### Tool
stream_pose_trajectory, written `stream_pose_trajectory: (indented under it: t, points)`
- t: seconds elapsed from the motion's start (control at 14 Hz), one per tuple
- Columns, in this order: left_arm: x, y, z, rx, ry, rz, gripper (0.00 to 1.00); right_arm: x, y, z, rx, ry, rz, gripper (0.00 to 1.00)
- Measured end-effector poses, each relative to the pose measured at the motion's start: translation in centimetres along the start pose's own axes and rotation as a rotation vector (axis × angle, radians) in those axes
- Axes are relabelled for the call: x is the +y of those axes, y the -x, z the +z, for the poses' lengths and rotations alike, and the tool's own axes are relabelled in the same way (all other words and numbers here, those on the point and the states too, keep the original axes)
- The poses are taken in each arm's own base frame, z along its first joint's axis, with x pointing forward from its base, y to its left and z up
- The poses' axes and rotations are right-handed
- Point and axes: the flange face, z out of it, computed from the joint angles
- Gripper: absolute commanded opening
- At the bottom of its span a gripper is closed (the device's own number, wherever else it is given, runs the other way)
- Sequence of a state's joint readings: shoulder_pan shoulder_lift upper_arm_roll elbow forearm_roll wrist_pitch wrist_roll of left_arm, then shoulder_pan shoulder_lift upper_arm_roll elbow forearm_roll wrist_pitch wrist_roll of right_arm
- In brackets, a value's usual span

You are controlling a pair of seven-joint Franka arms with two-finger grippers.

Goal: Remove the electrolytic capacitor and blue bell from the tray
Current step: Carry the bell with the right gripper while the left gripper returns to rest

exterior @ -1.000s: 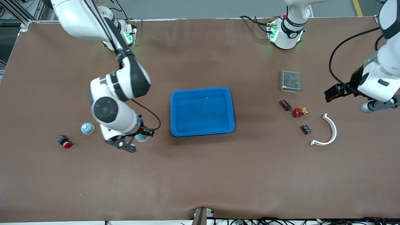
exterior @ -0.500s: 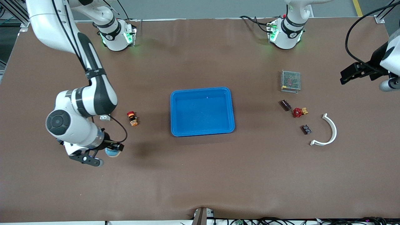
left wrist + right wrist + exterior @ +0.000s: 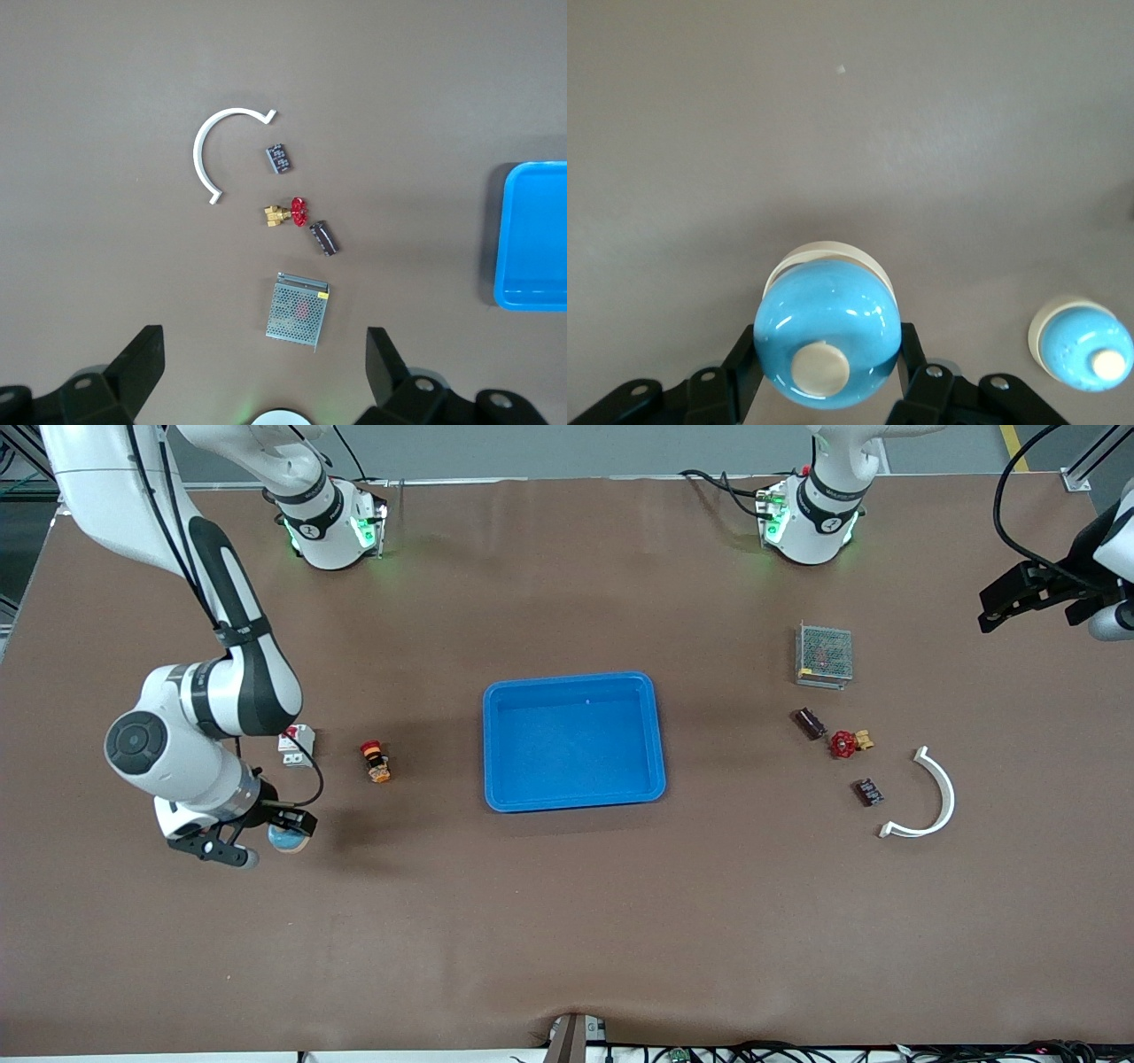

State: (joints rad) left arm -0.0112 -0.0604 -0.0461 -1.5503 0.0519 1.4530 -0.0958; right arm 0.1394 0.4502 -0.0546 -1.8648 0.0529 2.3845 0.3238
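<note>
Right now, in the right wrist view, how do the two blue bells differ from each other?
The held bell sits clamped in the jaws of the right gripper; the free bell stands alone on the table. The held bell also shows in the front view; the free bell is hidden there by the right arm. Both are glossy blue domes with cream buttons. The left gripper waits open over its end of the table.

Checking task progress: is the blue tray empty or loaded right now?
Empty. The blue tray shows only bare floor; the right gripper holds a bell elsewhere.
</note>
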Motion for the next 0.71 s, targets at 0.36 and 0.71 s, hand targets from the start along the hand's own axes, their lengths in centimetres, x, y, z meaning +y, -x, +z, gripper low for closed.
stream_pose_trajectory:
  t: [0.36,0.71]
  points:
    - [-1.0,-0.1,0.6,-0.001,0.036,-0.005,1.00,1.6,3.9,4.0,0.015,-0.002,0.004,0.00]
    - [-0.8,-0.1,0.7,-0.002,0.039,-0.002,1.00,2.0,5.2,5.3,-0.009,0.007,0.004,0.00]
